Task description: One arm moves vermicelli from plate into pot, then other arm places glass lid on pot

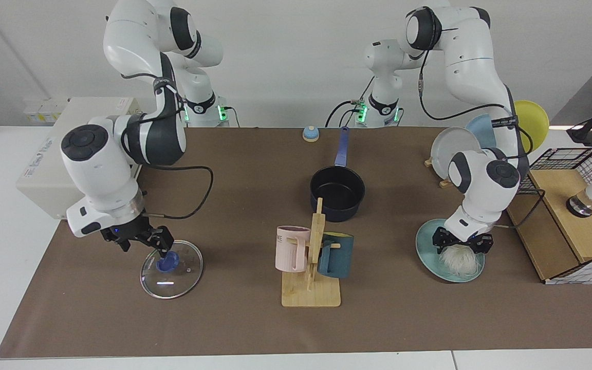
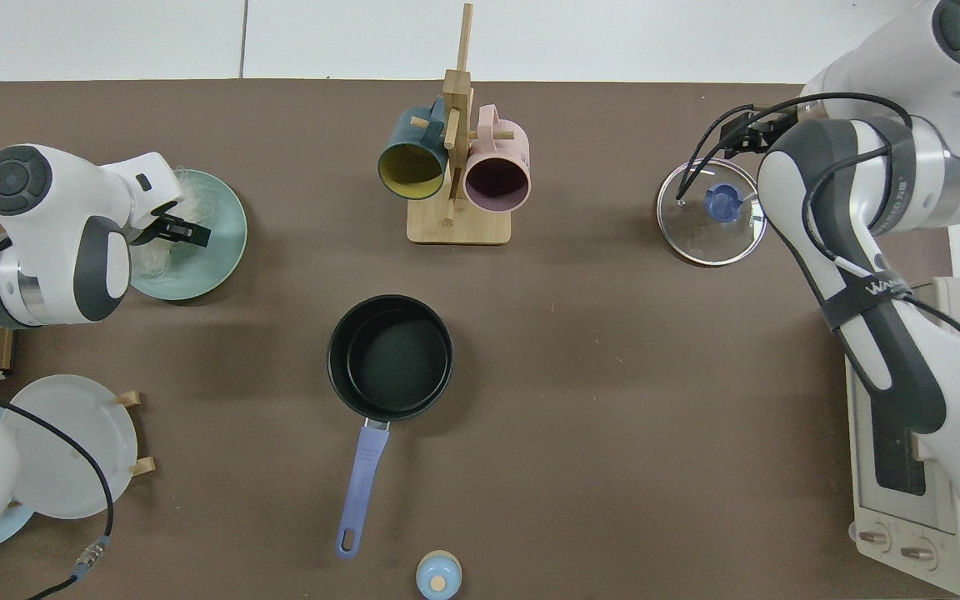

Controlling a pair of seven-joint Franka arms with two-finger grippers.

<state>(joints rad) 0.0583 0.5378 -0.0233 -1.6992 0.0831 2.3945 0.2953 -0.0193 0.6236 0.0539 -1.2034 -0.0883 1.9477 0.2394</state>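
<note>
Brown-covered table, pot, plate, glass lid, mug rack, toaster oven

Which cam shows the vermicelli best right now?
Facing view: the vermicelli lies in plain sight on the plate, under the left gripper. In the top view that arm hides most of it.

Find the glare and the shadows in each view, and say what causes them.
Facing view: a white glare streak lies on the glass lid, near the right arm's jaws; the left arm's jaws sit at the noodles on the plate. Top view: glare streaks mark the lid's rim, and the pot throws a soft shadow on the brown mat.
</note>
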